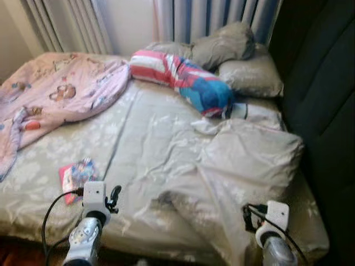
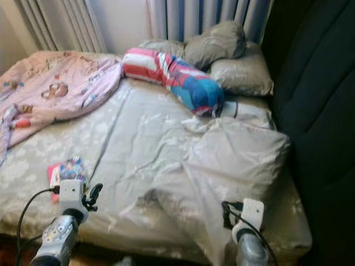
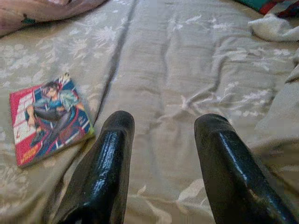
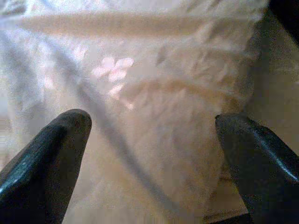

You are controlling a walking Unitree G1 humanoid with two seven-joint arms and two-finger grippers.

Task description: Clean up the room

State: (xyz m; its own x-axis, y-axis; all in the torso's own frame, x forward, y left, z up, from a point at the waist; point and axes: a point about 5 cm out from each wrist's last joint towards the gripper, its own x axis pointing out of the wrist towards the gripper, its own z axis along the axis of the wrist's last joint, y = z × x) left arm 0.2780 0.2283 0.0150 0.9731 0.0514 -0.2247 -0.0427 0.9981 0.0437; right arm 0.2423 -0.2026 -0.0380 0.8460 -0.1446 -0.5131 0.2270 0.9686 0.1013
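Left eye view is taken up by a bed [image 1: 138, 133] covered with a grey-beige sheet printed with pale flowers; a comic book [image 1: 76, 178] with a red and blue cover is seen lying flat on the sheet near the bed's front edge, on the robot's left; a pink patterned blanket [image 1: 61, 91] is spread over the far left part of the bed; a red, white and blue bundle of fabric [image 1: 186, 80] is laid across the head end, touching grey pillows [image 1: 244, 66] stacked against the curtains [image 1: 216, 16]; a crumpled grey duvet [image 1: 244, 160] is heaped on the right half of the bed, beside a dark headboard-like panel [image 1: 321, 111]. The left gripper [image 3: 161, 149] is held well above the sheet near the comic book, its two black fingers [image 3: 107, 168] parted and nothing between them; in the left wrist view the book is seen close to one fingertip but apart from it. The right gripper [image 4: 152, 144] is held over the rumpled duvet, its fingers [image 4: 51, 149] spread wide and nothing gripped.
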